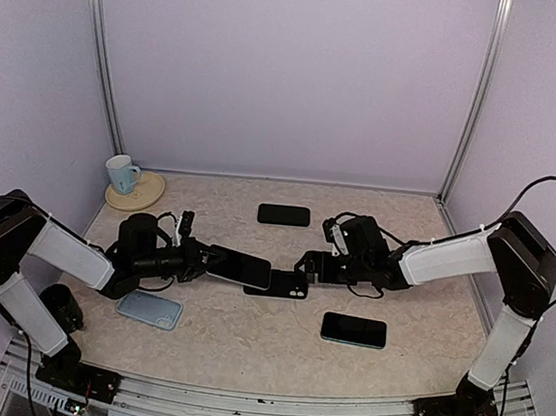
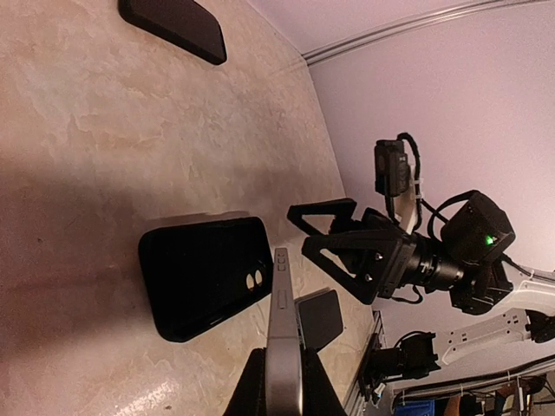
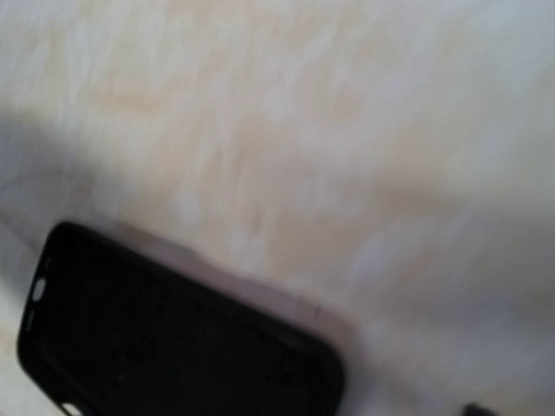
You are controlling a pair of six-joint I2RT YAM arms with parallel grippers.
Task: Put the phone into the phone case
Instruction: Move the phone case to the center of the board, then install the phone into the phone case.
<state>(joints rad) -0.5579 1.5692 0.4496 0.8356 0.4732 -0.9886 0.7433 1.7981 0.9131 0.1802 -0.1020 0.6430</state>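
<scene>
Alignment first: left pincer [image 1: 199,257] grips the slim silver-edged phone [image 2: 282,338] over the black phone case [image 2: 204,277]'s end; I'd brace the case with my open, empty right pincer [image 2: 338,243], lowering squarely.

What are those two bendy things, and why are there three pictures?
They are two robot arms bolted to a table. One picture looks down from above; the other two come from small cameras on the wrists. The left gripper pinches a phone close to an empty black case lying on the table. The right gripper is open near that case, holding nothing. Also there: a pale blue case, another phone, a dark phone or case farther back, and a cup.
</scene>
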